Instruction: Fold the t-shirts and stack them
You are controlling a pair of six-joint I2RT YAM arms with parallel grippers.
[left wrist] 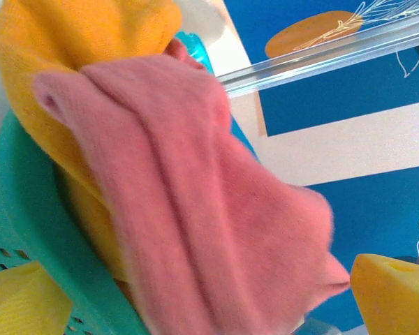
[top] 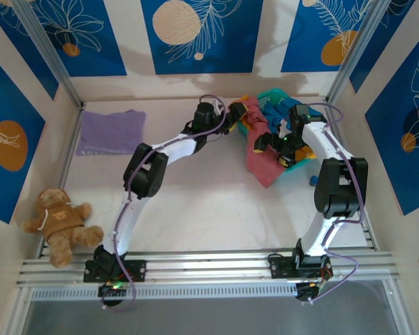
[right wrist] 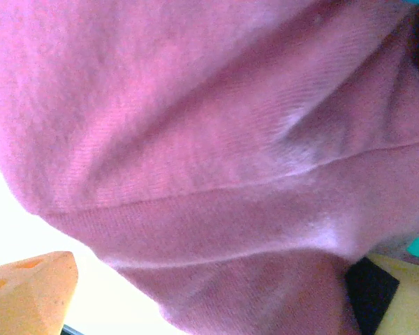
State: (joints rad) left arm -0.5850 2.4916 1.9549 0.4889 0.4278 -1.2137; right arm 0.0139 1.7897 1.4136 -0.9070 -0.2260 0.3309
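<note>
Both finger pairs spread wide, pinching nothing: left fingers (left wrist: 398,296) beside pink shirt (left wrist: 216,209), right fingers (right wrist: 28,293) close against it. Drapes from basket (left wrist: 28,195) rim onto tabletop (top: 209,202) (orange shirt (left wrist: 70,42) inside too). Could drag basket over if pulled while snagged.

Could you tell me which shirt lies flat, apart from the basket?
The lavender shirt at far left; the pink shirt and orange shirt drape over the basket.

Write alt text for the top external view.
The left end effector and right end effector meet at a rose-pink t-shirt spilling from a turquoise basket at the far right. A folded lavender t-shirt lies far left; a teddy bear sits near left.
</note>
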